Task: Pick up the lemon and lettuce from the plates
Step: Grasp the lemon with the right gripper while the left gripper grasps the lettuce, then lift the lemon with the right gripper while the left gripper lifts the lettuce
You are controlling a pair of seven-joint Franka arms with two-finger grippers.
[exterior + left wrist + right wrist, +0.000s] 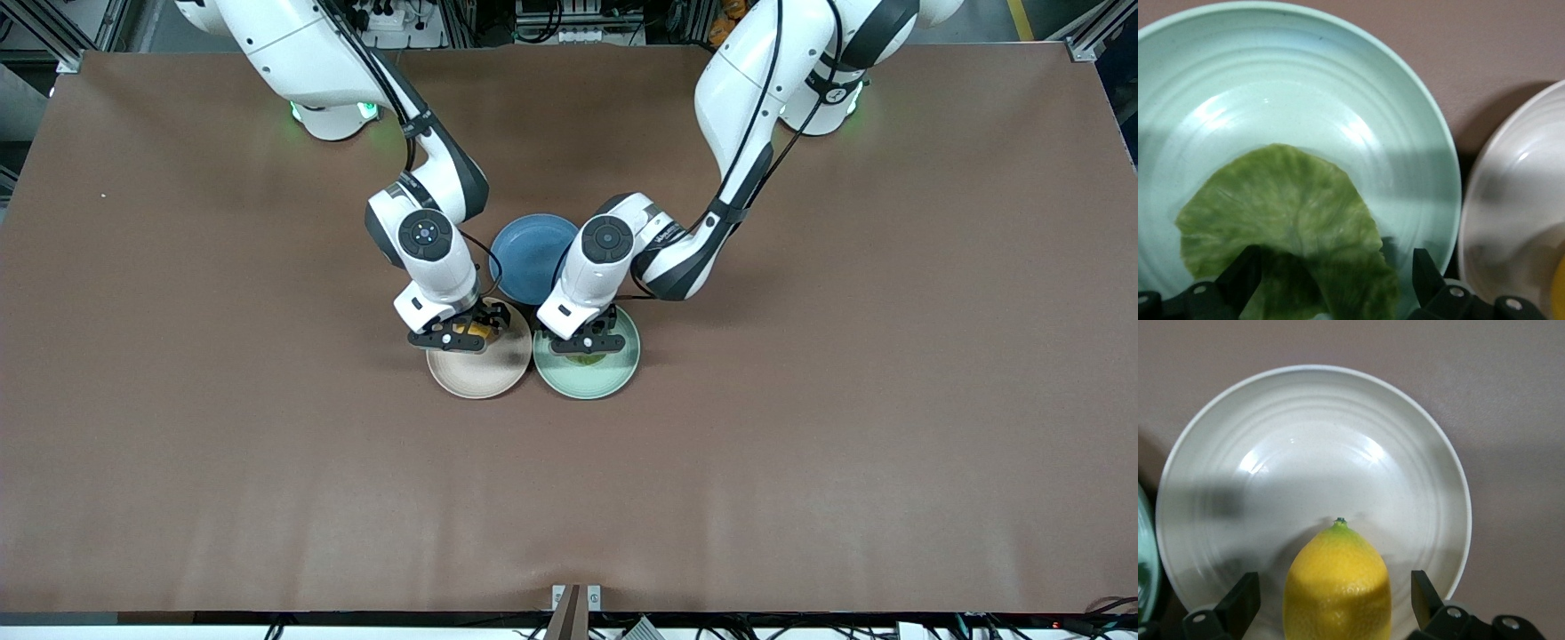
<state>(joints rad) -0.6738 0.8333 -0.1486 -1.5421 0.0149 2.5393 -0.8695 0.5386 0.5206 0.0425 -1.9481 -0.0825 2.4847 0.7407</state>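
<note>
The right hand (468,336) is low over the beige plate (480,378), its fingers spread with the lemon (1337,583) between them but not yet touched; the lemon lies on that plate, on the part farther from the front camera, its pointed tip toward the plate's middle. To grip well, this hand looks to need a little more descent so the pads meet the lemon's widest part, then a slow squeeze, since a round, slick fruit could squirt out of a pinch made too high. Beside it, toward the left arm's end of the tabletop (800,462), the left hand (587,345) hangs low over the mint-green plate (594,382), fingers also spread, astride the far part of the lettuce (1288,223), which lies flat on the plate. A flat leaf offers little to pinch, so the fingertips probably must reach the plate surface and close gently, gathering a fold without scraping the plate sideways into its neighbour.
</note>
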